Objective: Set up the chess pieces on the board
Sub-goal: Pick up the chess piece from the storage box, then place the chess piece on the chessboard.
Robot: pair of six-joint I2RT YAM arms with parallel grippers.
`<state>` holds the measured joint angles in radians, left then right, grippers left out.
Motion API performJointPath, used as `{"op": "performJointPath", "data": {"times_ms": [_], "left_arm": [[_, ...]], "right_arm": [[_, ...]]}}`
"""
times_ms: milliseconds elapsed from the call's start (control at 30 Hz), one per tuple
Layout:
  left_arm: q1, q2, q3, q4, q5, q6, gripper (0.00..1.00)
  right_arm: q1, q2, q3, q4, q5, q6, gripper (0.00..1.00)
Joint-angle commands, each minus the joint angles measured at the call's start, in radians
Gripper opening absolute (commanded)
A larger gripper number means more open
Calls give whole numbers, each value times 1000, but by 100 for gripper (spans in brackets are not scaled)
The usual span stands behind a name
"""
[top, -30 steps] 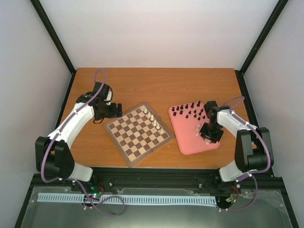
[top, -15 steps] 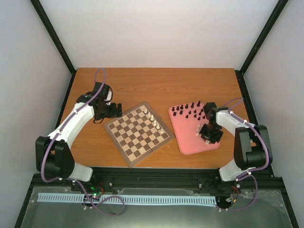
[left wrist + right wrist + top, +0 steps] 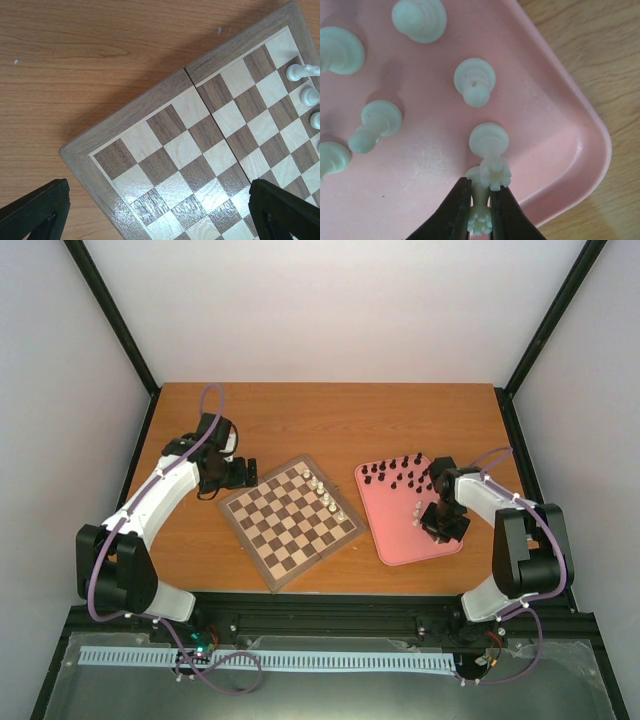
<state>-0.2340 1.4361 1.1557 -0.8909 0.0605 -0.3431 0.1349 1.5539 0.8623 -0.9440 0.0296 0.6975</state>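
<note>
Chess pieces (image 3: 400, 475) mostly lay in the pink tray (image 3: 400, 537), a few on the board (image 3: 290, 520). Right gripper (image 3: 481, 197) was clamped on the thin stem of a white piece (image 3: 478, 220) (likely light, slick, easily toppled); left gripper (image 3: 160, 200) stood wide apart by the board's corner.

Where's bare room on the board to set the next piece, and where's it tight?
Board is bare from the white row on its tray-side edge across to the left hand at its left corner. Table behind the board is free. Crowded: the tray, black pieces along its far edge, whites around the right hand, which grips one.
</note>
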Motion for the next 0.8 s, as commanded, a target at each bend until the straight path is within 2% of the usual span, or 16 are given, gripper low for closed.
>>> {"op": "performJointPath", "data": {"times_ms": [0,267,400,500,633,767], "left_arm": [[-5,9,14,1,5,12,100],[-5,0,11,2,10,11,100],[-5,-3,11,3,14,12,100],[-5,-2,14,3,18,9,100],[-4,0,22,-1,20,9,100],[-5,-3,28,-5,14,12,100]], "right_arm": [[-8,-33,10,2,6,-3,7],[7,-130,69,-103,-50,-26,6],[66,-142,135,-134,-108,-43,6],[162,-88,213,-108,-143,-60,6],[321,63,388,-105,-95,-99,5],[429,189,512,-96,-89,-139,5]]}}
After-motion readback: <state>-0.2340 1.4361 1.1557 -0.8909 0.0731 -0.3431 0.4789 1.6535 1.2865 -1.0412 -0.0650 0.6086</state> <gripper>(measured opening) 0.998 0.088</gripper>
